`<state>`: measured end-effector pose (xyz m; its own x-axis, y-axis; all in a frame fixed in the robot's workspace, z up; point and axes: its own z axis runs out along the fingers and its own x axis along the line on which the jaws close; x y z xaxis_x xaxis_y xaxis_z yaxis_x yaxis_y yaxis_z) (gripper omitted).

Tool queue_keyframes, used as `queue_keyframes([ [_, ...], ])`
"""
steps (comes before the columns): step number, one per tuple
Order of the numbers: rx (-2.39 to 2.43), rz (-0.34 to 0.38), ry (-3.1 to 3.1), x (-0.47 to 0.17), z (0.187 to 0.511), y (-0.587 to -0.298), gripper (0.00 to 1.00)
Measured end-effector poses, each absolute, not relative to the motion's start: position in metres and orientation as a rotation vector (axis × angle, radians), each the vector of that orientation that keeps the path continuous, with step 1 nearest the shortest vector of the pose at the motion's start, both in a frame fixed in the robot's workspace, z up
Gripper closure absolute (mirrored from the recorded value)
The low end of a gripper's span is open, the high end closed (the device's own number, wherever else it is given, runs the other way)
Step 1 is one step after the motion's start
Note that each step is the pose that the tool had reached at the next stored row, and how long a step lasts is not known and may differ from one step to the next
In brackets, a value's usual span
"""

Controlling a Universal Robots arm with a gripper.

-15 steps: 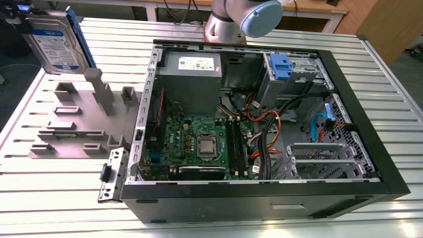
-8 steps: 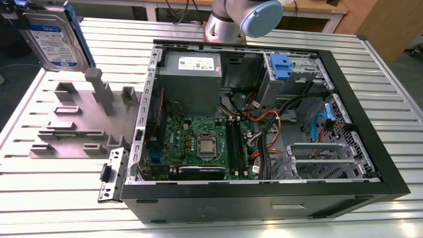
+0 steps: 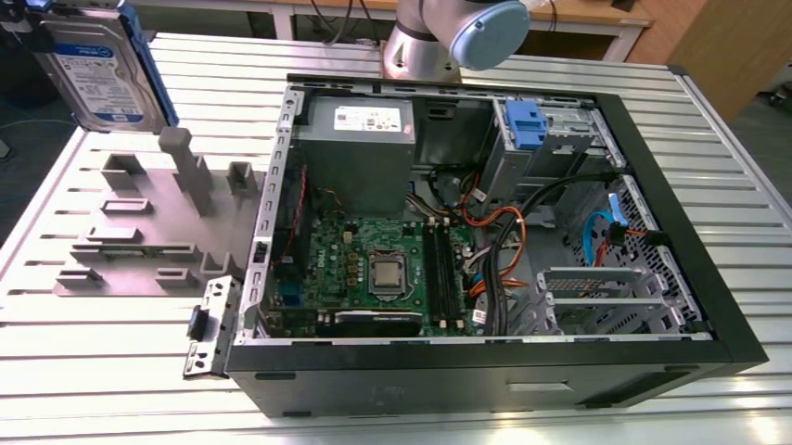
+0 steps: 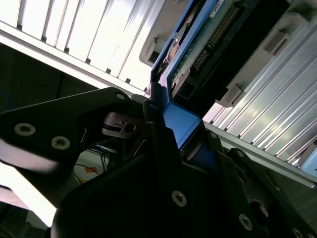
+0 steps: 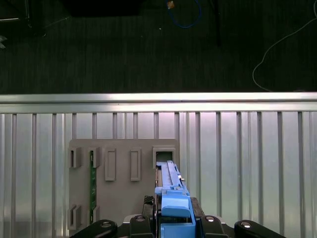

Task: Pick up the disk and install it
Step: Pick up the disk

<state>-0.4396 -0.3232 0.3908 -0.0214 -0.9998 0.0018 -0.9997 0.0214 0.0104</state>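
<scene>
Exterior view's far left: disk (image 3: 102, 69) upright, raised above the grey holder (image 3: 143, 232) on the desk (image 3: 74, 371). The frame edge cuts off most of the gripper holding the disk. Further right: open case (image 3: 693, 278), where cables hide part of the bays. First wrist view: end effector (image 5: 174, 219) clamped on the disk's blue frame. Its fingertips are mostly hidden behind the frame, and its lower body is cut off.

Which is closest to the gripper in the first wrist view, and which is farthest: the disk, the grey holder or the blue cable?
1. The disk, clamped in the gripper.
2. The grey holder, on the table beneath the disk.
3. The blue cable, down on the dark floor beyond the table's edge.
</scene>
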Motion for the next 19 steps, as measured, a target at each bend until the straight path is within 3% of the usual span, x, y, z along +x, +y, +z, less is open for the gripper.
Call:
queue_keyframes([
  [19, 2.192, -0.010, -2.239, -0.4397, 0.3976, -0.3232, 0.64],
])
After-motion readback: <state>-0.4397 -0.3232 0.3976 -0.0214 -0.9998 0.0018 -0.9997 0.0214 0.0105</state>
